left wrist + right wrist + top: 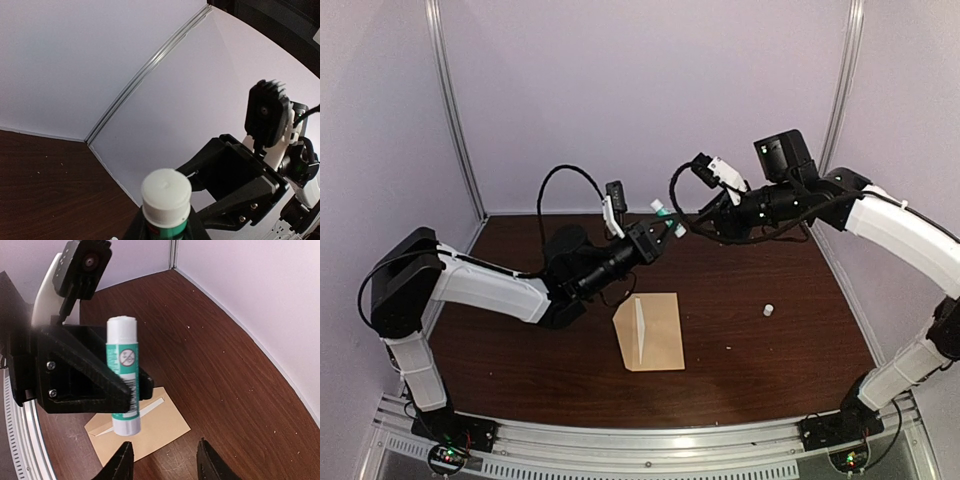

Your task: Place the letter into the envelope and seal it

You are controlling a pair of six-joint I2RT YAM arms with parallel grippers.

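The smooth tan kraft-paper envelope lies flat mid-table on dark wood-grain table, with a narrow cream strip across it. Above, the left gripper clamps a green-and-white cylindrical glue stick. The right gripper is part open, empty.

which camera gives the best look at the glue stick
Right wrist: the glue stick shows side-on along nearly its full length, green label clear. Left wrist sees only its white end; top external shows it tiny.
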